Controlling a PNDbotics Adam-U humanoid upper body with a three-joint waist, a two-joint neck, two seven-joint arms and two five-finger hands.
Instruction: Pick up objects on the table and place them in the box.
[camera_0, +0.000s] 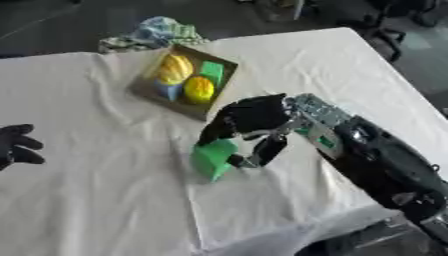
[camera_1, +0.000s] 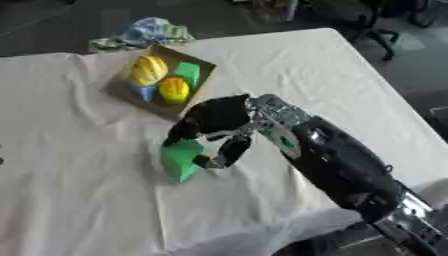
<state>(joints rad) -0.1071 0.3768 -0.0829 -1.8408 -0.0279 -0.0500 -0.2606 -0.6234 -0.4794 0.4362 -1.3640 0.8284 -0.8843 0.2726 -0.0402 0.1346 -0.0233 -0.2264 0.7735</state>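
Your right hand (camera_0: 248, 120) is down on the green block (camera_0: 213, 159) near the middle of the table, fingers curled over its top and the thumb hooked at its right side, so you have it pinched, though whether the block is off the cloth I can't tell from here. Your forearm comes in from the near right corner and hides the cloth behind it. Just beyond the hand, to the far left of it, sits the cardboard box (camera_0: 144, 90), open on top, and it holds two yellow rounded pieces (camera_0: 175, 68), a green piece (camera_0: 212, 71) and a small blue one (camera_0: 168, 91). Nothing lies between the block and the box but wrinkled cloth. Behind the box, beyond the far edge of the table, a crumpled patterned cloth (camera_0: 157, 33) is bunched up, well clear of the box. Your left hand (camera_0: 16, 144) rests at the left edge, fingers relaxed and spread, well away from the work. The white tablecloth (camera_0: 105, 200) is creased all over and hangs off the near edge; around it the floor is dark, with chair legs (camera_1: 385, 25) at the far right.
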